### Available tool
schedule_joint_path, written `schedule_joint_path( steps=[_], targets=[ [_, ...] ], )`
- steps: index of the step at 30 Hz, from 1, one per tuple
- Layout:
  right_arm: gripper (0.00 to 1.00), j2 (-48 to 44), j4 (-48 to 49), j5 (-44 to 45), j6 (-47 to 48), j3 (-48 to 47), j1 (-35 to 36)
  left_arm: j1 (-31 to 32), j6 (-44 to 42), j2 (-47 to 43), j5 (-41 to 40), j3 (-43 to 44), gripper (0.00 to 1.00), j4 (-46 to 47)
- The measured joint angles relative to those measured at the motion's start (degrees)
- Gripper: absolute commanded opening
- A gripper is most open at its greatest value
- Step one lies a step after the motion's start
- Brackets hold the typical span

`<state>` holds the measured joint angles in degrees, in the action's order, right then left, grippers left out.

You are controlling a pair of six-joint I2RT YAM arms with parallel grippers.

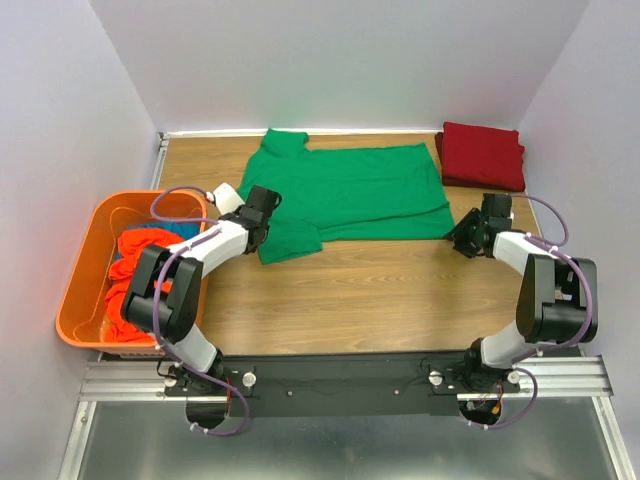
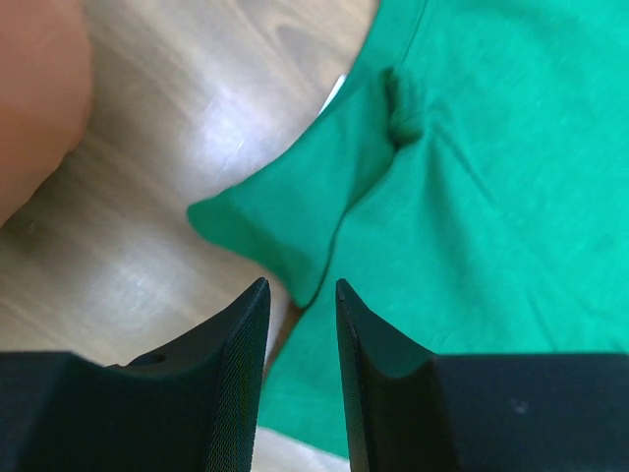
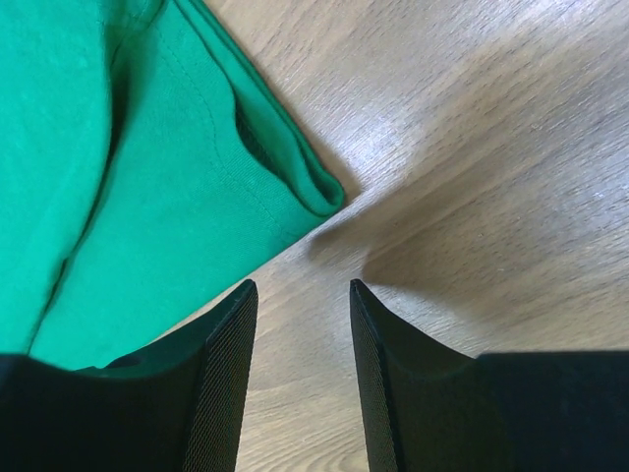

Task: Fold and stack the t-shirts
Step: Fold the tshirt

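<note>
- The green t-shirt [image 1: 350,190] lies spread flat on the wooden desk [image 1: 380,290], in the upper middle of the top view. Its collar end points to the upper left and its hem to the right.
- The left fingers [image 1: 260,207] are at the shirt's lower left, over the near sleeve [image 1: 290,240].
- In the left wrist view the left fingers [image 2: 298,287] stand partly open with a narrow gap and nothing pinched between them. The sleeve's [image 2: 295,211] pointed tip lies just ahead of the gap. The green t-shirt [image 2: 491,197] fills the right of that frame and runs under the right-hand finger, while bare desk [image 2: 177,147] shows at the left.
- Whether these fingers touch the cloth I cannot tell.
- The right fingers [image 1: 468,238] are at the shirt's lower right corner in the top view.
- In the right wrist view the right fingers [image 3: 303,285] are also partly open, a little wider, with only bare desk [image 3: 472,147] between them. The green t-shirt [image 3: 128,197] fills the left of the frame, and its hem corner [image 3: 324,192] lies just beyond the gap, slightly right of its middle. The left-hand finger is over the cloth's edge.
- A dark red t-shirt [image 1: 482,153] lies folded at the upper right of the desk, close to the right arm.
- An orange bin [image 1: 80,290] at the left edge holds an orange-red t-shirt [image 1: 125,290] and a blue t-shirt [image 1: 150,235].
</note>
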<state>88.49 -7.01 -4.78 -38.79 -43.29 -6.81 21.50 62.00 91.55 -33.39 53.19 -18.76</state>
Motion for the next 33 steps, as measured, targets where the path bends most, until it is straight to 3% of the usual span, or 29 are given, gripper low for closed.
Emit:
schedule_joint_path(
  steps=[9,17,22,26,30,31,32,33],
  targets=[
    [0.51,1.4,0.2,0.0,0.0,-0.7,0.0,0.0,0.9,3.7,-1.1,1.7,0.41,-1.4],
    [0.51,3.0,0.5,0.2,-0.2,-2.0,0.0,0.0,1.6,4.6,-2.2,1.7,0.50,-2.9],
    [0.51,4.0,1.3,0.4,-0.4,-2.9,0.0,0.0,1.5,5.2,-2.3,1.7,0.49,-2.7],
    [0.50,4.8,1.5,0.6,-0.6,-3.6,0.0,0.0,1.0,6.9,-2.2,1.8,0.35,-2.1],
    [0.47,5.6,1.9,1.0,-0.9,-4.2,0.0,0.0,0.4,7.8,-2.6,2.1,0.11,-1.0],
    [0.42,5.8,2.1,1.1,-0.9,-4.3,0.0,-0.1,0.0,7.9,-2.6,2.2,0.03,-0.6],
    [0.31,5.9,2.3,1.2,-0.9,-4.4,0.0,-0.1,-0.3,8.0,-2.6,2.2,0.00,-0.2],
    [0.27,6.1,2.4,1.4,-1.0,-4.5,0.0,-0.1,-0.8,8.0,-2.6,2.2,0.00,0.1]
  ],
)
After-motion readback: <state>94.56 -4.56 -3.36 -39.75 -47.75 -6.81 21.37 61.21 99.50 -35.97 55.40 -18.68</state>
